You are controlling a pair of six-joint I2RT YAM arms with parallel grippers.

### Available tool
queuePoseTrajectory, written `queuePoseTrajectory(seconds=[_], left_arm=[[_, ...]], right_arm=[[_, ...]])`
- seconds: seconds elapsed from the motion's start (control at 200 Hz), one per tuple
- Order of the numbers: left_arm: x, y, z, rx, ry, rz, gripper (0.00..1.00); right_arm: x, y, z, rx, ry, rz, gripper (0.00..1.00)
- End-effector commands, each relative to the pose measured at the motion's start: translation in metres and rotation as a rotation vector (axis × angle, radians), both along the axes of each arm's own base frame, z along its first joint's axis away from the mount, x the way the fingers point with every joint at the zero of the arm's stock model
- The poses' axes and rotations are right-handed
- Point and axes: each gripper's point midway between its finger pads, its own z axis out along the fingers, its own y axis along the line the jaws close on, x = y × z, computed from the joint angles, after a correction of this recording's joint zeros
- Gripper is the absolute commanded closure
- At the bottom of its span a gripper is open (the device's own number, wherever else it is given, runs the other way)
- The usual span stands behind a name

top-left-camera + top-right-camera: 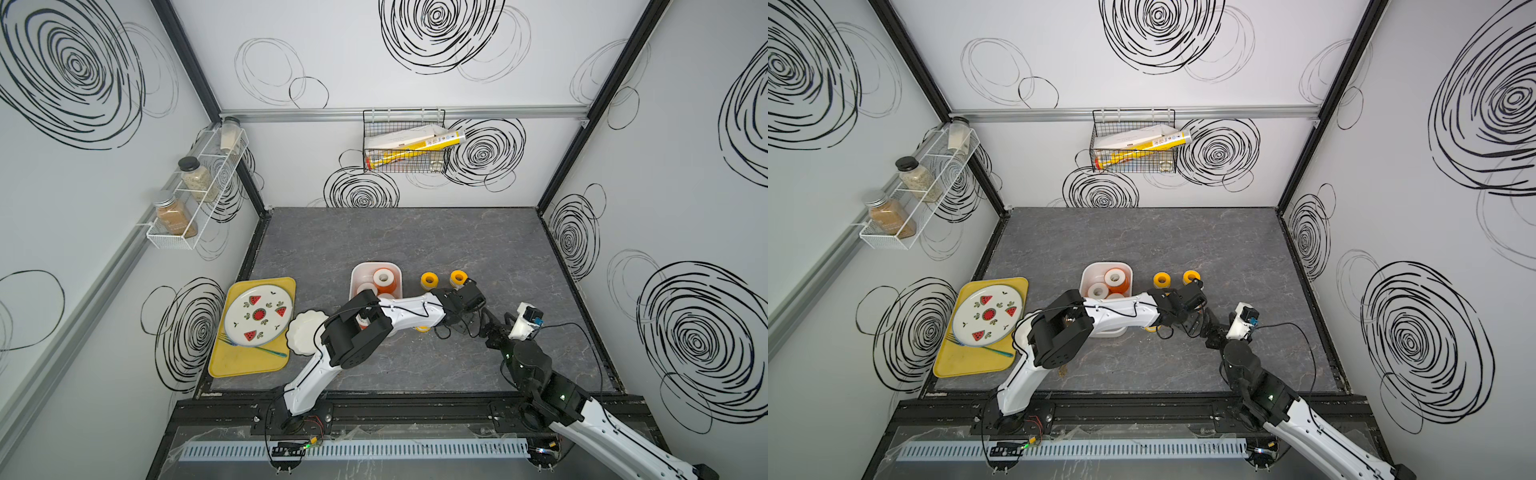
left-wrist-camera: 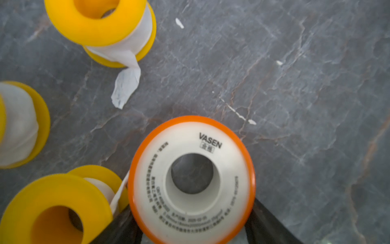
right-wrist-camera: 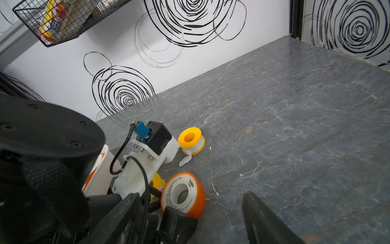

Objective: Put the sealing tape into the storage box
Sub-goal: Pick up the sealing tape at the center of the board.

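Observation:
The white storage box (image 1: pixel 354 271) (image 1: pixel 1086 272) sits mid-table and holds several rolls of sealing tape, among them an orange one (image 1: pixel 383 279) (image 1: pixel 1115 279). Two yellow rolls (image 1: pixel 429 279) (image 1: pixel 458 277) stand to its right. My left gripper (image 2: pixel 191 207) (image 1: pixel 461 326) is open, its fingers either side of an orange roll (image 2: pixel 190 145) (image 3: pixel 190 181) that rests on the table. More yellow rolls (image 2: pixel 99 23) (image 2: pixel 57 202) lie close by. Just right of it my right gripper (image 3: pixel 192 193) (image 1: pixel 489 332) is open with nothing between its fingers.
A yellow tray (image 1: pixel 232 361) with a watermelon plate and a fork lies front left, with a white scalloped dish (image 1: pixel 305 332) beside it. A wire basket (image 1: pixel 405 141) hangs on the back wall and a spice rack (image 1: pixel 195 191) on the left wall. Small white tape scraps (image 2: pixel 179 23) dot the table.

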Motion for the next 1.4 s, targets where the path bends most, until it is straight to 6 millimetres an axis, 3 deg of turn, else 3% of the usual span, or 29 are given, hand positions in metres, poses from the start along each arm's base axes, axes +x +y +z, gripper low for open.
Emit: queuePoseTrajectory(seconds=[0.0, 0.456, 0.666, 1.001, 1.266, 1.397], left_arm=[[0.01, -0.002, -0.007, 0.014, -0.024, 0.032, 0.08], [0.029, -0.013, -0.006, 0.015, -0.087, 0.07, 0.15], [0.029, -0.011, -0.001, 0.02, -0.086, 0.073, 0.32], [0.024, -0.002, 0.06, -0.046, -0.129, 0.084, 0.35], [0.017, 0.02, 0.096, -0.081, -0.159, 0.111, 0.36], [0.022, 0.042, 0.117, -0.083, -0.181, 0.146, 0.36]], right_arm=[[0.001, 0.0, 0.01, 0.015, -0.02, -0.003, 0.2], [0.002, 0.002, 0.009, 0.012, -0.017, 0.004, 0.2], [0.002, 0.003, 0.009, 0.011, -0.015, 0.006, 0.2], [0.002, 0.002, 0.008, 0.011, -0.013, 0.0, 0.2], [0.001, 0.001, 0.009, 0.019, -0.018, -0.002, 0.2], [0.001, 0.001, 0.009, 0.016, -0.016, 0.001, 0.2]])
